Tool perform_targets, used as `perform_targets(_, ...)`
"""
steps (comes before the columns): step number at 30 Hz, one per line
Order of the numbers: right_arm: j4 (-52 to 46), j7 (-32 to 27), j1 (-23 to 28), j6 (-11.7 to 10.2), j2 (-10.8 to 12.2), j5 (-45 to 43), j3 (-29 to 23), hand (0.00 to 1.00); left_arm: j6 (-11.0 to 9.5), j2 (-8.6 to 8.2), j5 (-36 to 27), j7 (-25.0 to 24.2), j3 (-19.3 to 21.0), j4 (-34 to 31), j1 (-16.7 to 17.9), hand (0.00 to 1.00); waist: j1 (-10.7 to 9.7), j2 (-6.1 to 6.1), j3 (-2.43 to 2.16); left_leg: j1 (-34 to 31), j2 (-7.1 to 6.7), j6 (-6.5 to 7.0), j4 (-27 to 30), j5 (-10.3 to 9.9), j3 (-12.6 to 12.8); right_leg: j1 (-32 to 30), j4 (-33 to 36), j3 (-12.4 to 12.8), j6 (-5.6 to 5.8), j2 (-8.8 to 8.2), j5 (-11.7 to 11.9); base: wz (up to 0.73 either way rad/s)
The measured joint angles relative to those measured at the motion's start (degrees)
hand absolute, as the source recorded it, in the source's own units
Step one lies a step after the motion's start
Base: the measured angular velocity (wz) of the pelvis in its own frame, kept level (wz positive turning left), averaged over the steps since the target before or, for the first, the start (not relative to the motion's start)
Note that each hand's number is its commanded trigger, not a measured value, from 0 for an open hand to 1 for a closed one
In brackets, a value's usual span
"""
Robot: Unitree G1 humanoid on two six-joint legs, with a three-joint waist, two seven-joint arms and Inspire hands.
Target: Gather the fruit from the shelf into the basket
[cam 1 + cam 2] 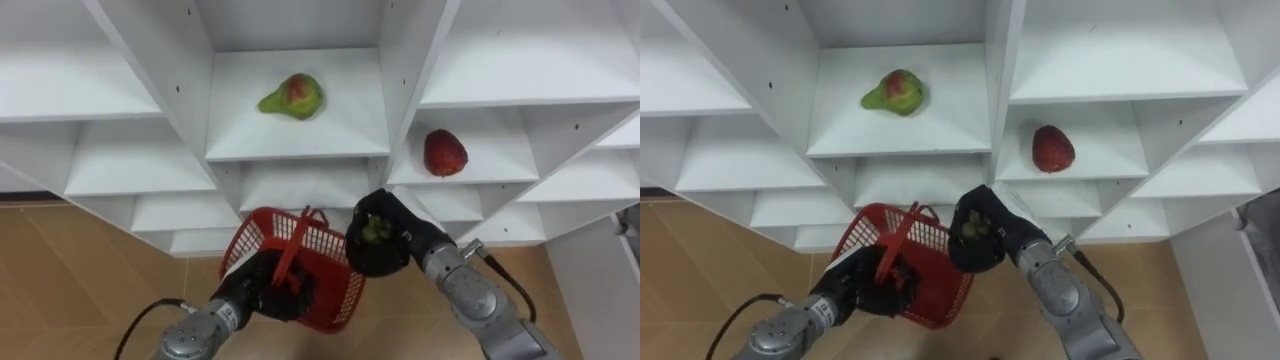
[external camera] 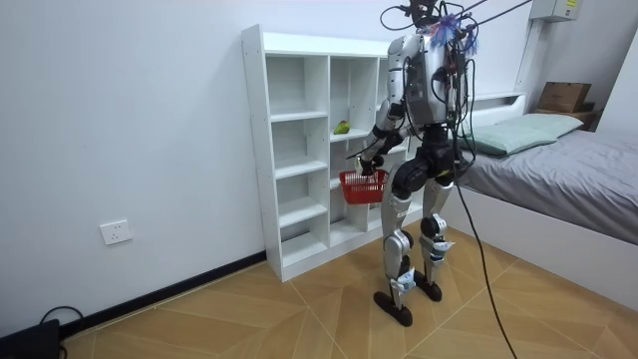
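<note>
White closet shelving (image 1: 340,130) up front; right hand (image 1: 368,258) curled round green fruit (image 1: 377,229) at red basket (image 1: 325,255) rim, likely for drop-in; left hand (image 1: 265,290) clenched on its handle as catcher; pear (image 1: 292,96), red fruit (image 1: 445,152) on shelves.

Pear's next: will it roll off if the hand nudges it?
Probably it pivots rather than rolls: the pear lies on its side on a flat shelf, narrow end leftward. It looks solid, unlikely to squash. The right hand is full with a green fruit; the left hand holds the basket.
</note>
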Motion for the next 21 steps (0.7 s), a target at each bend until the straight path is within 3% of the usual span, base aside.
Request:
perform_targets(8,4.0,-3.2,-2.3,-0.6,2.0,2.5,0.2,1.00,-0.3,0.10,-1.7,0.1,-2.6,-0.3,-0.2,1.00,-0.3,-0.03,0.02,-1.3,-0.08,0.10,0.1,0.1,-0.5,-0.8,0.0,-0.6,0.00,-0.18,0.0,0.03)
perform_targets(13,4.7,-4.8,-3.5,-0.6,2.1,5.0,0.5,1.00,-0.3,0.20,-1.7,0.4,-3.7,-0.3,-1.3,1.00,-0.8,-0.04,0.04,-4.1,-0.17,0.20,0.7,0.5,-1.2,-2.9,0.1,-1.8,-0.11,-0.46,0.1,0.13)
perform_targets(21,6.8,-5.7,-4.4,-0.6,2.0,7.1,4.5,1.00,-0.3,-0.51,-1.7,0.5,-5.7,-0.3,-3.2,1.00,-1.3,0.87,0.64,-5.2,-0.07,0.19,0.9,0.5,-1.3,-3.9,0.0,-1.9,-0.23,-0.38,0.2,0.00)
